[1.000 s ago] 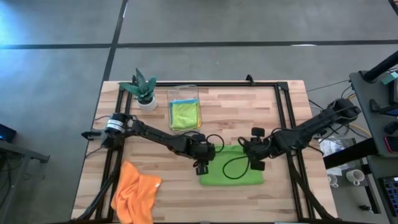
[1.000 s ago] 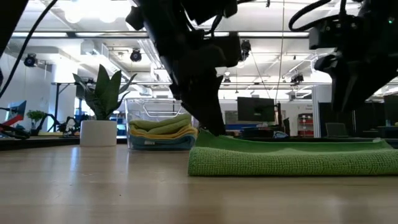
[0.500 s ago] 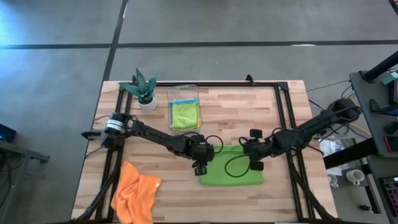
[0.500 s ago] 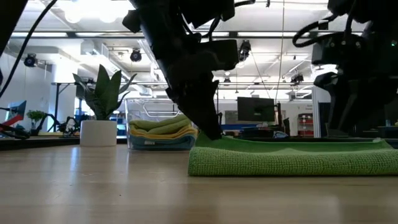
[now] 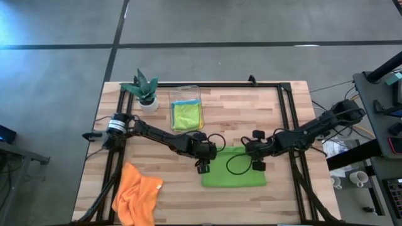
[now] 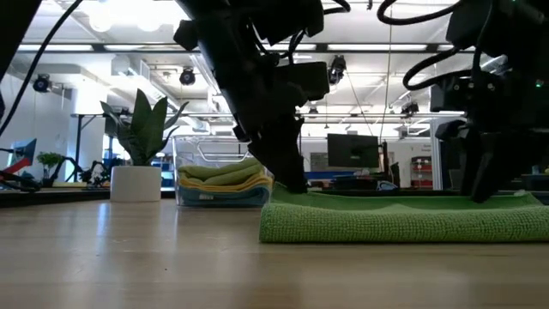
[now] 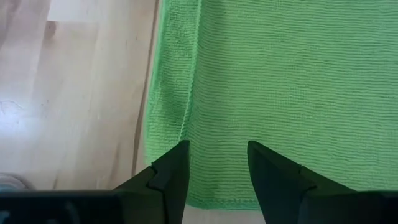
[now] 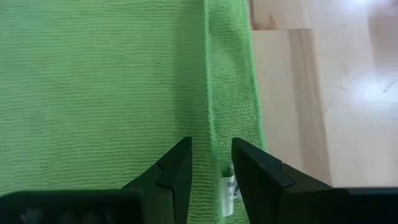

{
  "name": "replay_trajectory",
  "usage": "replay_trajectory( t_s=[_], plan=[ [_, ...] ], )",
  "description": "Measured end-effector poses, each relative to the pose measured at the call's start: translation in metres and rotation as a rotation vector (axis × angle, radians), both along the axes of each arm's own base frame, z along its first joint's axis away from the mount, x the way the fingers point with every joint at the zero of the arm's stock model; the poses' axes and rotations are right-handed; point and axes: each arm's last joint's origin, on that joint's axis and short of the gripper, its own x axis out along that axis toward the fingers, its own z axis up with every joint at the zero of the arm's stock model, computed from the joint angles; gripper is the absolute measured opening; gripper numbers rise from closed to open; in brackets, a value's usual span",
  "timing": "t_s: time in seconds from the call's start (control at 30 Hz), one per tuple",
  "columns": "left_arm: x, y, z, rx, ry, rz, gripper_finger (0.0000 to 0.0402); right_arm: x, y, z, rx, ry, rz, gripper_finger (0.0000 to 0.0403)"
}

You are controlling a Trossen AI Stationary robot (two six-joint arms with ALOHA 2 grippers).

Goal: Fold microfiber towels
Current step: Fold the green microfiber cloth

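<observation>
A lime green microfiber towel lies folded flat on the wooden table, also seen edge-on in the low view. My left gripper stands open over the towel's left end, near a corner, and slants down onto it. My right gripper is open with a narrow gap, its fingers astride the hem along the towel's right end. An orange towel lies crumpled at the near left. Folded towels sit in a clear bin. My left gripper's fingertips come down at a slant to the green towel's top layer at its left end; I cannot tell whether they touch it. My right gripper's fingertips reach the top layer beside the right hem, from above; touch cannot be told.
A small potted plant stands at the far left, beside the bin. A black cable loop hangs over the green towel between the two arms. Dark frame rails run along the table's sides and far edge.
My right gripper has come down onto the right end of the green towel, tipping a little more upright. The towel lies as before.
</observation>
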Motion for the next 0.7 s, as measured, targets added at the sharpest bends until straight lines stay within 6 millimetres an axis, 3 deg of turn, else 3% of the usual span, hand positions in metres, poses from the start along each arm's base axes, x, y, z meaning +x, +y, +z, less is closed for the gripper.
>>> replay_trajectory(
  t_s=[0.3,0.5,0.7],
  plan=[
    [0.003,0.006,0.016,-0.028,-0.054,0.035,0.0146,0.006,-0.002,0.006,-0.031,-0.024,0.003,0.0126],
    [0.003,0.013,-0.008,-0.040,0.027,0.013,0.0146,0.002,-0.010,-0.004,-0.015,0.025,-0.015,0.0143],
    [0.004,0.011,-0.013,-0.072,0.047,-0.015,0.0146,0.000,-0.011,-0.008,0.041,0.041,0.007,0.0132]
  ],
)
